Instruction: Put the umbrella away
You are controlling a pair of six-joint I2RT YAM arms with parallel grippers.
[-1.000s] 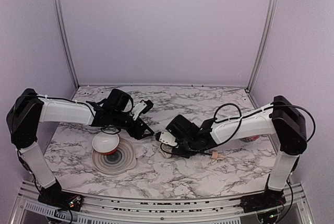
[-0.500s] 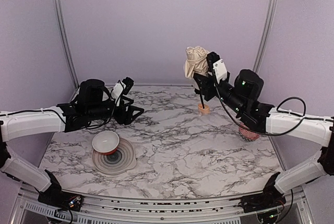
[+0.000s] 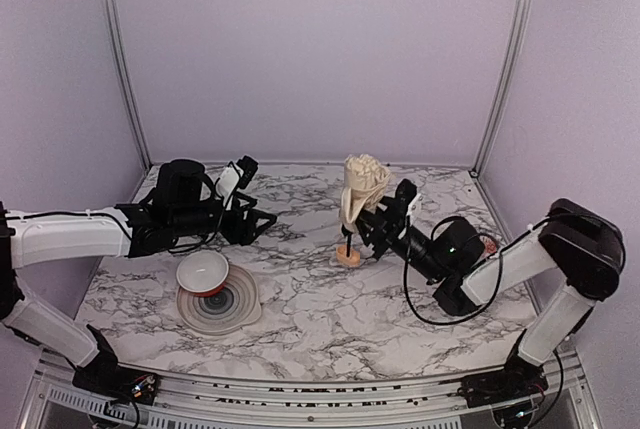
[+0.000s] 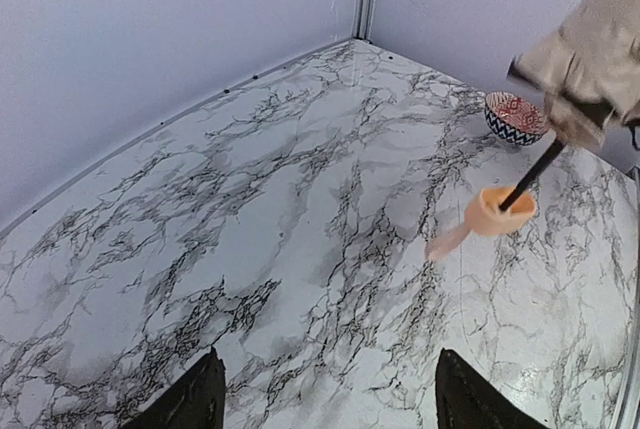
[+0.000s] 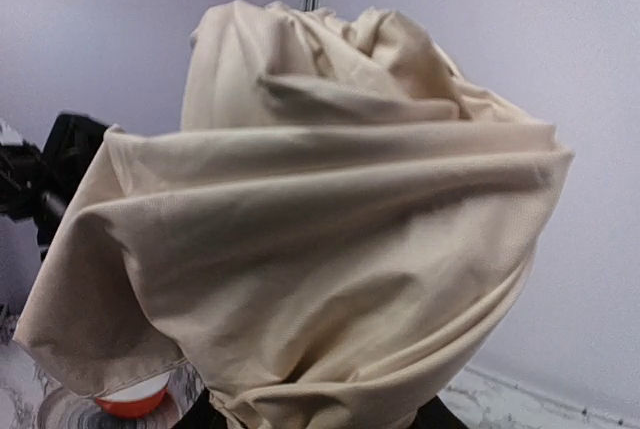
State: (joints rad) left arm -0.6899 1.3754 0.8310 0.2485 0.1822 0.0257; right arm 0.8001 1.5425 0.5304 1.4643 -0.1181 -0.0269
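Umbrella (image 3: 360, 189), centre frame: likely light, cloth (image 5: 320, 229) floppy, shaft (image 4: 530, 174) thin, stiff; grip shaft under bunched cloth. Right jaws pinching it; left jaws spread.

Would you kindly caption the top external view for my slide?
Right gripper holds the bunched umbrella upright, handle down; left gripper open.

The left arm stretches long and low from its base, wrist roughly level. The left gripper (image 3: 258, 194) faces the other pincer, well apart from it, jaws spread wide. The right arm doubles back at the elbow, forearm low, wrist tipped upward. The right gripper (image 3: 383, 217) is clamped on the umbrella (image 3: 360, 184), which rises just above its fingers.
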